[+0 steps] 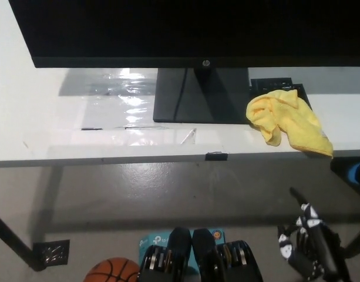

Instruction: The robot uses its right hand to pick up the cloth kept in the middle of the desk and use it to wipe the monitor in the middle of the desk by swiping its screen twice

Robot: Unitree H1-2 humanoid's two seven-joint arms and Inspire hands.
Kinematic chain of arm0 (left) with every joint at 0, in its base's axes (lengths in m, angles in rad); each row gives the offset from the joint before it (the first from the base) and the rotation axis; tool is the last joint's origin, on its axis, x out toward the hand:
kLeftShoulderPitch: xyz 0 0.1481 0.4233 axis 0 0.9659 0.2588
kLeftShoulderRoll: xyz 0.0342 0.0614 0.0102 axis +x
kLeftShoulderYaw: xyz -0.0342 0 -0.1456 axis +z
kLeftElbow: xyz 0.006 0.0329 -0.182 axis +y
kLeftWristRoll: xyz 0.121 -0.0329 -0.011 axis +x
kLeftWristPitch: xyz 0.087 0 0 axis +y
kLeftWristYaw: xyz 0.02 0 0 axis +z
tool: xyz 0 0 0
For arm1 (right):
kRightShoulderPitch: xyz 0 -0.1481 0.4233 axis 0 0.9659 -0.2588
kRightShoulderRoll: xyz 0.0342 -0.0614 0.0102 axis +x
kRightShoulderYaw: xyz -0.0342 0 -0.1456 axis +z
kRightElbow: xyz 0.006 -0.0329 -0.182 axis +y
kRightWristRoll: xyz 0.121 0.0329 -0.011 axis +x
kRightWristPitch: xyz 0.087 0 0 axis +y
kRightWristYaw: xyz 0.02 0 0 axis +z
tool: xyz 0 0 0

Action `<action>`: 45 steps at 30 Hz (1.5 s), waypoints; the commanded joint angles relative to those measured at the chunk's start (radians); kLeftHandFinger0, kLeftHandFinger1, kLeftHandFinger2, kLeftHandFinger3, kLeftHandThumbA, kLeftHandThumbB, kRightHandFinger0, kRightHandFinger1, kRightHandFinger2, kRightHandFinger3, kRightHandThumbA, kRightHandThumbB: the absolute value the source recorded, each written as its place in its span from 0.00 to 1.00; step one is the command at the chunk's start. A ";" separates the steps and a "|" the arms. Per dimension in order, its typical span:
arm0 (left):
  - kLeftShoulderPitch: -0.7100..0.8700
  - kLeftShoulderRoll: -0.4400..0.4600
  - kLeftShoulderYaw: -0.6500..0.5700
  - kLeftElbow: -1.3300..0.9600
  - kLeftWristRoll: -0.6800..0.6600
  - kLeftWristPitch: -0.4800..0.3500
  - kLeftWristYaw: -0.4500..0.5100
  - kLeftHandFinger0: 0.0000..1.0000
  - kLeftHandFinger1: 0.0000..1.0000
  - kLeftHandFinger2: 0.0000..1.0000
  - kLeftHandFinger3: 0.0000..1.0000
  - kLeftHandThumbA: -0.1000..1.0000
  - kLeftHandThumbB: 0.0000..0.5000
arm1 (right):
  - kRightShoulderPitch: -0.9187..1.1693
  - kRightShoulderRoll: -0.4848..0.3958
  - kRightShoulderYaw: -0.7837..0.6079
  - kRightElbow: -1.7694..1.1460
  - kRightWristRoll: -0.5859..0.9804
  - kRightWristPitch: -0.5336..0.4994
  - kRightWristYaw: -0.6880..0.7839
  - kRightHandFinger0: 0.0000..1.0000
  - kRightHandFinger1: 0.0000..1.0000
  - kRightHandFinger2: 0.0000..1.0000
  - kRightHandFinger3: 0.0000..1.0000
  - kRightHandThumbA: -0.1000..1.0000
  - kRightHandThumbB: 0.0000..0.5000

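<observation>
A white desk (44,126) spans the upper half of the view, its front edge running straight from side to side. Light glares off a sheet of clear plastic film (124,103) lying on the desktop left of centre. Below the desk edge the floor (138,188) is plain grey, crossed by the desk's shadow. A dark desk leg (12,238) slants to a square foot plate at the lower left corner, and an orange basketball (112,271) sits at the bottom edge.

Crumpled yellow cloth (288,122) beside dark monitor's (191,32) stand.
</observation>
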 commanded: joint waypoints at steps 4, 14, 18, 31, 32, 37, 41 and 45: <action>0.021 0.014 0.011 -0.033 0.001 0.018 -0.022 0.74 0.72 0.82 1.00 0.16 0.13 | -0.165 -0.046 -0.025 -0.200 -0.076 0.177 0.136 0.10 0.17 0.57 1.00 0.55 0.42; 0.022 0.012 0.015 -0.024 0.003 0.004 -0.025 0.72 0.71 0.81 1.00 0.16 0.12 | -0.507 -0.176 -0.026 -0.249 -0.169 0.489 0.372 1.00 1.00 1.00 1.00 0.81 0.76; 0.029 0.013 0.018 -0.032 0.004 0.017 -0.026 0.74 0.71 0.81 1.00 0.17 0.12 | -0.619 -0.207 -0.006 -0.111 -0.173 0.472 0.372 1.00 1.00 1.00 1.00 0.80 0.77; 0.023 0.023 0.030 -0.030 0.010 0.016 -0.034 0.73 0.71 0.82 1.00 0.17 0.13 | -0.766 -0.206 0.045 0.340 -0.109 0.374 0.339 1.00 1.00 1.00 1.00 0.70 0.63; 0.022 0.023 0.032 -0.026 0.011 0.007 -0.034 0.72 0.70 0.81 1.00 0.17 0.15 | -0.767 -0.202 0.046 0.358 -0.099 0.365 0.340 1.00 1.00 1.00 1.00 0.67 0.58; 0.013 0.025 0.037 -0.026 0.012 0.007 -0.038 0.72 0.69 0.80 1.00 0.18 0.14 | -0.770 -0.175 0.049 0.437 -0.070 0.309 0.316 1.00 1.00 1.00 1.00 0.59 0.51; 0.008 0.023 0.046 -0.023 0.001 0.012 -0.041 0.73 0.69 0.79 1.00 0.18 0.16 | -0.775 -0.159 0.062 0.482 -0.076 0.292 0.303 1.00 1.00 1.00 1.00 0.57 0.46; 0.007 0.023 0.051 -0.021 0.002 0.002 -0.042 0.72 0.70 0.80 1.00 0.18 0.16 | -0.758 -0.153 0.073 0.481 -0.079 0.285 0.297 1.00 1.00 1.00 1.00 0.55 0.44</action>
